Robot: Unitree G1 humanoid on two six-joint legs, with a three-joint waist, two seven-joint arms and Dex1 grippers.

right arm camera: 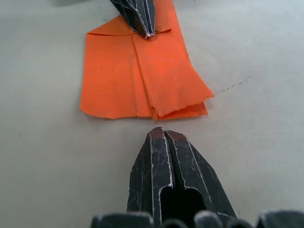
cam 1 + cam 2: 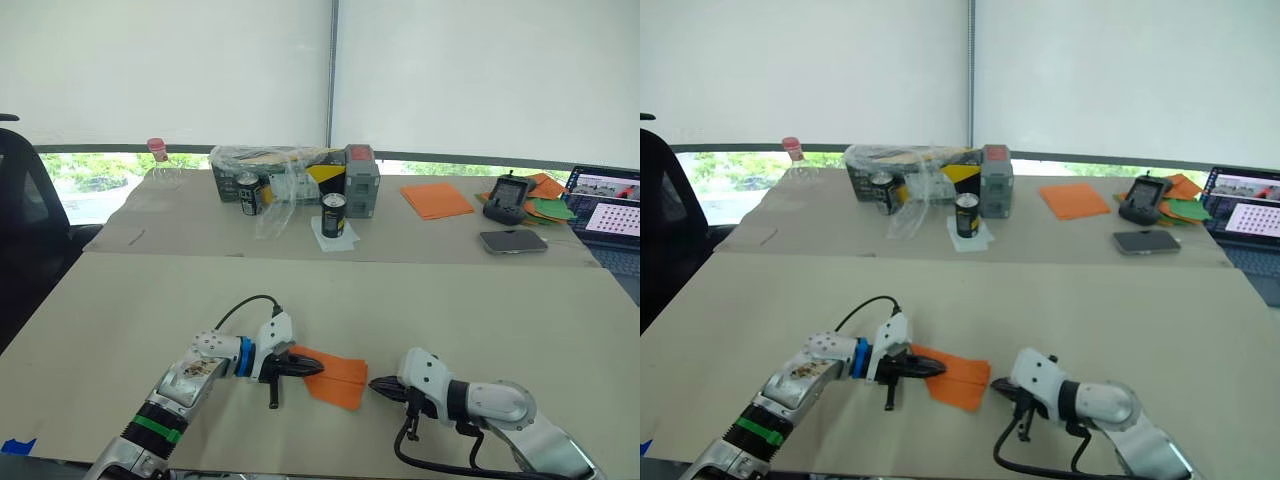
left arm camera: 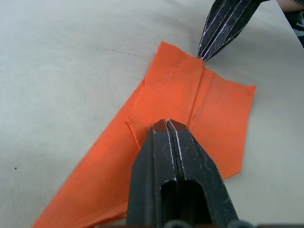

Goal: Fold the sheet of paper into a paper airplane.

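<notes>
The sheet of paper (image 2: 338, 380) lies flat on the near table, bright orange and partly folded into creased, overlapping layers (image 1: 142, 76). My left gripper (image 2: 318, 368) is shut, its tip resting on top of the paper near the paper's middle. My right gripper (image 2: 373, 384) is also shut and holds nothing. Its tip sits at the paper's right edge, pointing toward the left gripper (image 1: 159, 130). No finished paper airplane is in view.
On the far table stand a box in a plastic bag (image 2: 275, 170), two cans (image 2: 333, 215), a bottle (image 2: 158, 160), a stack of orange paper (image 2: 436, 199), an orange-and-green pile (image 2: 550, 208), a controller (image 2: 508, 198), a phone (image 2: 513, 241) and a laptop (image 2: 612, 215). A black chair (image 2: 25, 230) stands at the left.
</notes>
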